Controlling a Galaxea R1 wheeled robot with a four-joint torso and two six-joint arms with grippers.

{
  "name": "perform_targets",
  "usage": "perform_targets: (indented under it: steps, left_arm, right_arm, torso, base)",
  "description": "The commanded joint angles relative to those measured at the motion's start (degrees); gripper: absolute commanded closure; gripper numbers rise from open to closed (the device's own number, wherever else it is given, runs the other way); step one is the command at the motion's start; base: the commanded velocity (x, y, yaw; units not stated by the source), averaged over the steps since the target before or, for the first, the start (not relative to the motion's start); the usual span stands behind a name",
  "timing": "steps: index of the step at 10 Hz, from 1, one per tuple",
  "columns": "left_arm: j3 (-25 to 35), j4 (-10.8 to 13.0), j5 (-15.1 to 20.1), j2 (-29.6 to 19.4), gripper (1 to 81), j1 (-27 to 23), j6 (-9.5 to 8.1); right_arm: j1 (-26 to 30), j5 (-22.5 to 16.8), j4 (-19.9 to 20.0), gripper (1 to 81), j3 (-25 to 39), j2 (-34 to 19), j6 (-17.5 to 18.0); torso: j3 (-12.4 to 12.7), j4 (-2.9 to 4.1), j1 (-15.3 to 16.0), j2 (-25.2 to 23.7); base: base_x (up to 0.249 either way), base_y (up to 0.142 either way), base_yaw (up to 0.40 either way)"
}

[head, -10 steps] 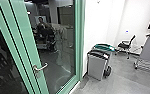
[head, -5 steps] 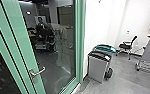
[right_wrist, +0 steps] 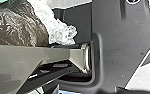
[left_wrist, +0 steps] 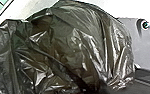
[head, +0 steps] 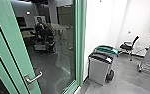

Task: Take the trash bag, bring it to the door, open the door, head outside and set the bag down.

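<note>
Trash bag (left_wrist: 78, 47) bulges dark and creased right up against my left wrist camera, beside the robot's grey base plate (left_wrist: 144, 45), and its brown folds turn up in the right wrist view too, next to some crumpled clear plastic (right_wrist: 63, 32). I can't tell whether my left gripper or right gripper is spread, pressed together or pinching the bag, so I wouldn't swear to which one bears the load. Ahead and to my left stands the green-framed glass door (head: 18, 50), its metal handle (head: 34, 79) low in the head view, and it looks closed to me. A person (head: 41, 21) shows small in the glass, and the grey bin (head: 98, 70) sits off to the right by the wall. I judge the carrying leg nearly done, with opening the door the step at hand. That calls for lining the base up with the handle, keeping the bag hanging clear of the frame, and freeing one arm to work the lever. My worry is the loose film snagging on the handle or dragging under the wheels as I close in.
</note>
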Motion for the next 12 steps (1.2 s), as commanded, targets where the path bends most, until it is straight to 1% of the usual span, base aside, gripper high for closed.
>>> perform_targets:
  steps: [1, 8, 11, 12]
  left_arm:
    - [-0.16, 0.40, 3.26, 0.00, 81.1, -3.28, 0.57]
    - [-0.16, 0.40, 3.17, 0.09, 81.1, -3.28, 0.57]
    - [-0.16, 0.40, 3.17, 0.09, 81.1, -3.28, 0.49]
    - [-0.16, 0.40, 3.17, 0.09, 81.1, -3.28, 0.57]
  right_arm:
    - [2.32, -2.92, -0.42, 1.0, 0.30, 0.46, -0.14]
    - [2.32, -2.92, -0.58, 1.0, 0.30, 0.63, -0.14]
    - [2.32, -2.92, -0.59, 1.0, 0.30, 0.72, -0.14]
    - [2.32, -2.92, -0.59, 1.0, 0.22, 0.72, -0.14]
  torso:
    - [0.00, 0.00, 0.00, 0.00]
    - [0.00, 0.00, 0.00, 0.00]
    - [-0.02, 0.00, 0.04, 0.00]
    - [0.00, 0.00, 0.02, 0.00]
  base:
    - [0.151, 0.000, 0.000]
    - [0.137, 0.000, 0.000]
    - [0.087, 0.000, 0.000]
    - [0.000, 0.000, 0.000]
